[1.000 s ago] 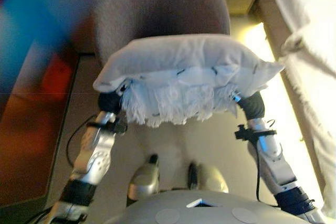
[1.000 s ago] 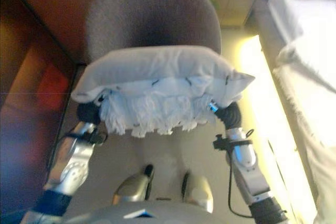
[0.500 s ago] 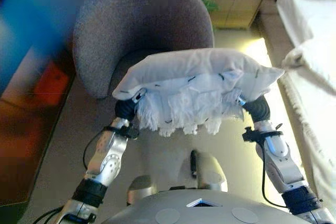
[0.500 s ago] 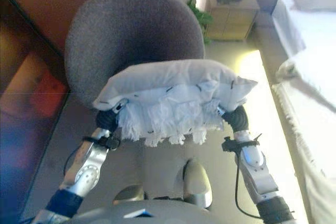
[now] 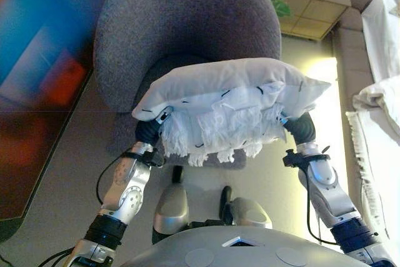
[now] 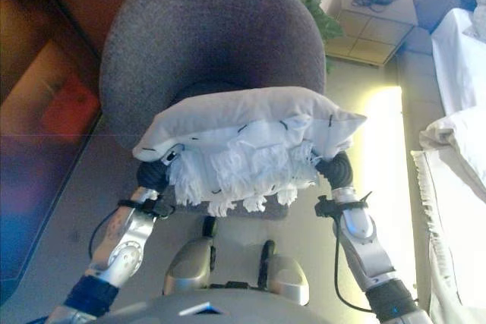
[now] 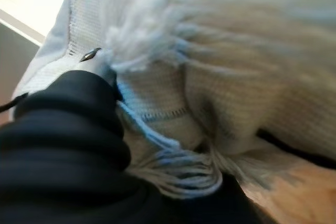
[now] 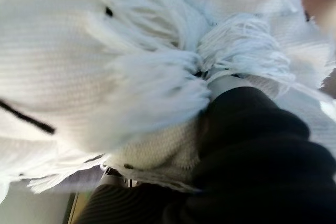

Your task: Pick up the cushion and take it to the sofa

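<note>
A white fringed cushion (image 5: pixel 225 95) is held up between the two arms, in front of a grey round armchair (image 5: pixel 187 23). The left hand (image 5: pixel 149 130) is set under its left end and the right hand (image 5: pixel 301 127) under its right end. Both hands' fingers are partly hidden by the fabric and fringe, closed on the cushion. A bed with white bedding (image 6: pixel 459 149) is seen at the right.

No legible text, labels, numbers or signs in any view (short dark marks on the cushion (image 5: pixel 219 89) are pattern only).
</note>
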Robot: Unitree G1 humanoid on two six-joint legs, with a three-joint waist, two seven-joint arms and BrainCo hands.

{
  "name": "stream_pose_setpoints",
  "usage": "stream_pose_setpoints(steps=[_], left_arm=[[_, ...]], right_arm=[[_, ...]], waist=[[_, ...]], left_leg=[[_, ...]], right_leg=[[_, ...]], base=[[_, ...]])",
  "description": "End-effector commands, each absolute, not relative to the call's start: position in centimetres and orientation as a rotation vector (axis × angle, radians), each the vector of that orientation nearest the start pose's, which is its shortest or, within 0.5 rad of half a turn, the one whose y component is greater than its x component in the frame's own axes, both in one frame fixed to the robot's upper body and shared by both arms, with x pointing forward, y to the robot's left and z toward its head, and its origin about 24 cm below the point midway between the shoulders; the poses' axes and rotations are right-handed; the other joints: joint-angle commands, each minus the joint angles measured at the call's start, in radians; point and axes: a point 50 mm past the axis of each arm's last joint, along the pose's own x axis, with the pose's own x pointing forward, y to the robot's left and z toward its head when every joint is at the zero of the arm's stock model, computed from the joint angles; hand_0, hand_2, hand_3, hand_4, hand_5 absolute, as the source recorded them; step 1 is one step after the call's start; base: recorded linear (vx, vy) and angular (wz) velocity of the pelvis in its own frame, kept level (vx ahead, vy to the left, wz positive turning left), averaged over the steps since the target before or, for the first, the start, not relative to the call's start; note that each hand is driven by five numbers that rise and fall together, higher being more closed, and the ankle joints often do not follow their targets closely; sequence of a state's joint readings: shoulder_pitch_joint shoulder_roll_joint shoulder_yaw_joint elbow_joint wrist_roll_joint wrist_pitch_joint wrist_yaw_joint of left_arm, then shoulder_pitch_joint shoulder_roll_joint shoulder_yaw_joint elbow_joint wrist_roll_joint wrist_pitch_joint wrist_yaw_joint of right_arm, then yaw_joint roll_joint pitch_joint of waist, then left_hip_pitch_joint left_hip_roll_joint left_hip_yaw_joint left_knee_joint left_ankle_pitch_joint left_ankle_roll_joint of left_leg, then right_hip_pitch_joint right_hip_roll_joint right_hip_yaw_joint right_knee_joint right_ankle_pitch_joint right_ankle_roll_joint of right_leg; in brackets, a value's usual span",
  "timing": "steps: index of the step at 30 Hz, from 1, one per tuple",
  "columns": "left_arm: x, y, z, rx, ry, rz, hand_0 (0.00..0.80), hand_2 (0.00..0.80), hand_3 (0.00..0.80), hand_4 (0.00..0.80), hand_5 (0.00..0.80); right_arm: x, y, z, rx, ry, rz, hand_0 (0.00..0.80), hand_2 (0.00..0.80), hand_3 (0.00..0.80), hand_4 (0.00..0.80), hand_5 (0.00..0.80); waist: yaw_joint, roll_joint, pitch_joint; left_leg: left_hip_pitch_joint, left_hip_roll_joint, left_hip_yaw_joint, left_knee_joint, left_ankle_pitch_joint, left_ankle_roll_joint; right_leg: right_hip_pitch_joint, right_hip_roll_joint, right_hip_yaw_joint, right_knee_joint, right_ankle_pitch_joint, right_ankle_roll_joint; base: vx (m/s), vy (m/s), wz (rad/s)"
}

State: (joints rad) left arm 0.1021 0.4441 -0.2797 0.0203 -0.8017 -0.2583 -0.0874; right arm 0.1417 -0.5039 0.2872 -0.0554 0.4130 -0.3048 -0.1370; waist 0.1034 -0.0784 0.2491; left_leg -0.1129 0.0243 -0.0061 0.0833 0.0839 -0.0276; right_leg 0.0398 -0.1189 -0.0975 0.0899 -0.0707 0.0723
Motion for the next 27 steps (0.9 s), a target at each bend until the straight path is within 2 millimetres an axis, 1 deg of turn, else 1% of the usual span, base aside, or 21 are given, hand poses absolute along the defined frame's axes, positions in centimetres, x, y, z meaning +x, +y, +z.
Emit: stream_pose_setpoints(steps=[1,2,4,5,6,7,8,9,10,11,12,13,14,15,16,18,20,21,24,27], left_arm=[[22.9,15.1,8.8,-0.495,-0.292,-0.378,0.8,0.8,0.8,0.8,0.8],[22.9,15.3,8.7,-0.491,-0.292,-0.378,0.8,0.8,0.8,0.8,0.8],[22.9,15.6,8.7,-0.471,-0.297,-0.384,0.8,0.8,0.8,0.8,0.8],[23.1,15.8,8.9,-0.45,-0.293,-0.391,0.8,0.8,0.8,0.8,0.8],[23.2,16.0,8.9,-0.431,-0.28,-0.398,0.8,0.8,0.8,0.8,0.8],[23.2,16.4,8.8,-0.413,-0.26,-0.408,0.8,0.8,0.8,0.8,0.8],[23.1,16.8,8.6,-0.392,-0.237,-0.418,0.8,0.8,0.8,0.8,0.8],[22.9,16.9,8.5,-0.373,-0.224,-0.429,0.8,0.8,0.8,0.8,0.8],[22.8,17.0,8.3,-0.354,-0.216,-0.439,0.8,0.8,0.8,0.8,0.8],[22.7,17.1,8.1,-0.344,-0.209,-0.44,0.8,0.8,0.8,0.8,0.8],[22.9,17.2,8.0,-0.342,-0.206,-0.436,0.8,0.8,0.8,0.8,0.8],[23.1,17.3,8.0,-0.345,-0.206,-0.436,0.8,0.8,0.8,0.8,0.8],[23.2,17.3,8.2,-0.346,-0.21,-0.435,0.8,0.8,0.8,0.8,0.8],[23.5,17.1,8.5,-0.343,-0.217,-0.432,0.8,0.8,0.8,0.8,0.8],[23.8,16.7,8.7,-0.336,-0.226,-0.433,0.8,0.8,0.8,0.8,0.8],[24.7,15.7,9.3,-0.31,-0.242,-0.445,0.8,0.8,0.8,0.8,0.8],[25.1,14.8,9.2,-0.293,-0.224,-0.458,0.8,0.8,0.8,0.8,0.8],[25.0,14.6,8.9,-0.289,-0.205,-0.468,0.8,0.8,0.8,0.8,0.8],[24.6,14.5,8.1,-0.286,-0.171,-0.466,0.8,0.8,0.8,0.8,0.8],[24.7,14.9,7.2,-0.279,-0.131,-0.424,0.8,0.8,0.8,0.8,0.8]], right_arm=[[22.7,-16.0,9.3,0.008,-0.341,0.299,0.8,0.8,0.8,0.8,0.8],[22.7,-15.9,9.4,0.009,-0.343,0.3,0.8,0.8,0.8,0.8,0.8],[22.8,-15.7,9.4,0.017,-0.349,0.29,0.8,0.8,0.8,0.8,0.8],[22.9,-15.7,9.3,0.034,-0.348,0.268,0.8,0.8,0.8,0.8,0.8],[22.8,-15.9,9.1,0.048,-0.342,0.239,0.8,0.8,0.8,0.8,0.8],[22.7,-16.1,8.8,0.064,-0.331,0.209,0.8,0.8,0.8,0.8,0.8],[22.5,-16.3,8.7,0.094,-0.319,0.18,0.8,0.8,0.8,0.8,0.8],[22.3,-16.3,8.7,0.108,-0.316,0.169,0.8,0.8,0.8,0.8,0.8],[22.0,-16.0,8.7,0.103,-0.322,0.175,0.8,0.8,0.8,0.8,0.8],[21.9,-15.6,8.7,0.093,-0.326,0.185,0.8,0.8,0.8,0.8,0.8],[22.0,-15.3,8.5,0.089,-0.322,0.19,0.8,0.8,0.8,0.8,0.8],[22.2,-15.2,8.3,0.085,-0.316,0.191,0.8,0.8,0.8,0.8,0.8],[22.4,-15.3,8.1,0.081,-0.313,0.191,0.8,0.8,0.8,0.8,0.8],[22.8,-15.2,8.0,0.083,-0.315,0.192,0.8,0.8,0.8,0.8,0.8],[23.2,-15.0,7.9,0.087,-0.321,0.192,0.8,0.8,0.8,0.8,0.8],[23.9,-14.3,8.2,0.092,-0.349,0.19,0.8,0.8,0.8,0.8,0.8],[24.2,-14.0,8.3,0.12,-0.35,0.186,0.8,0.8,0.8,0.8,0.8],[24.3,-14.0,8.1,0.131,-0.341,0.182,0.8,0.8,0.8,0.8,0.8],[24.1,-14.3,7.3,0.155,-0.298,0.187,0.8,0.8,0.8,0.8,0.8],[23.9,-14.1,6.3,0.168,-0.247,0.2,0.8,0.8,0.8,0.8,0.8]], waist=[[0.026,0.008,-0.024],[0.029,0.006,-0.024],[0.038,-0.001,-0.027],[0.048,-0.007,-0.034],[0.056,-0.015,-0.038],[0.065,-0.028,-0.047],[0.074,-0.054,-0.056],[0.076,-0.066,-0.066],[0.072,-0.067,-0.073],[0.062,-0.057,-0.074],[0.049,-0.047,-0.069],[0.043,-0.036,-0.069],[0.038,-0.034,-0.065],[0.036,-0.034,-0.057],[0.032,-0.034,-0.046],[0.02,-0.033,-0.019],[0.013,-0.04,-0.009],[0.014,-0.043,-0.009],[0.02,-0.049,-0.027],[0.025,-0.06,-0.039]], left_leg=[[-0.093,0.161,-0.123,-0.109,0.12,-0.11],[-0.099,0.164,-0.125,-0.099,0.115,-0.109],[-0.118,0.157,-0.113,-0.054,0.083,-0.098],[-0.128,0.148,-0.108,-0.029,0.061,-0.087],[-0.142,0.129,-0.112,0.013,0.035,-0.067],[-0.158,0.103,-0.115,0.058,0.012,-0.045],[-0.17,0.07,-0.108,0.091,-0.011,-0.017],[-0.166,0.05,-0.099,0.094,-0.027,0.008],[-0.144,0.038,-0.095,0.08,-0.04,0.03],[-0.113,0.033,-0.095,0.064,-0.048,0.044],[-0.081,0.027,-0.101,0.047,-0.048,0.051],[-0.064,0.024,-0.105,0.032,-0.041,0.049],[-0.044,0.011,-0.103,0.02,-0.038,0.045],[-0.027,0.0,-0.095,0.01,-0.04,0.042],[-0.019,-0.005,-0.09,0.005,-0.045,0.041],[-0.015,-0.008,-0.086,0.001,-0.056,0.041],[-0.007,-0.013,-0.079,0.01,-0.076,0.043],[0.005,-0.01,-0.072,0.011,-0.084,0.042],[0.026,-0.004,-0.058,0.02,-0.106,0.039],[0.035,0.007,-0.04,0.043,-0.127,0.027]], right_leg=[[0.113,0.043,0.018,-0.012,-0.045,-0.002],[0.117,0.039,0.019,-0.004,-0.055,0.001],[0.127,0.008,0.013,0.023,-0.079,0.028],[0.135,-0.017,-0.009,0.06,-0.102,0.046],[0.15,-0.031,-0.015,0.093,-0.123,0.061],[0.172,-0.041,-0.021,0.117,-0.124,0.078],[0.181,-0.058,-0.025,0.181,-0.072,0.109],[0.155,-0.062,-0.015,0.262,-0.002,0.128],[0.093,-0.059,0.002,0.36,0.071,0.137],[0.005,-0.049,0.019,0.44,0.122,0.137],[-0.073,-0.026,0.031,0.452,0.127,0.129],[-0.105,-0.007,0.021,0.418,0.121,0.12],[-0.108,-0.005,-0.002,0.371,0.11,0.109],[-0.118,-0.017,-0.034,0.29,0.113,0.096],[-0.131,-0.028,-0.048,0.224,0.125,0.086],[-0.166,-0.033,-0.047,0.122,0.141,0.073],[-0.164,-0.052,-0.048,0.054,0.176,0.081],[-0.159,-0.061,-0.055,0.05,0.192,0.085],[-0.11,-0.081,-0.083,0.006,0.184,0.095],[-0.071,-0.103,-0.115,-0.028,0.187,0.107]], base=[[0.437,0.18,-0.08],[0.459,0.197,-0.08],[0.46,0.225,0.0],[0.575,0.262,0.03],[0.603,0.218,0.03],[0.547,0.139,0.15],[0.488,0.117,0.25],[0.46,0.151,0.28],[0.401,0.191,0.23],[0.38,0.21,0.15],[0.348,0.191,0.09],[0.305,0.151,0.05],[0.24,0.087,0.09],[0.166,0.016,0.12],[0.101,-0.068,0.1],[0.068,-0.147,0.12],[0.155,-0.141,0.24],[0.224,-0.101,0.31],[0.258,-0.074,0.44],[0.267,-0.078,0.2]])
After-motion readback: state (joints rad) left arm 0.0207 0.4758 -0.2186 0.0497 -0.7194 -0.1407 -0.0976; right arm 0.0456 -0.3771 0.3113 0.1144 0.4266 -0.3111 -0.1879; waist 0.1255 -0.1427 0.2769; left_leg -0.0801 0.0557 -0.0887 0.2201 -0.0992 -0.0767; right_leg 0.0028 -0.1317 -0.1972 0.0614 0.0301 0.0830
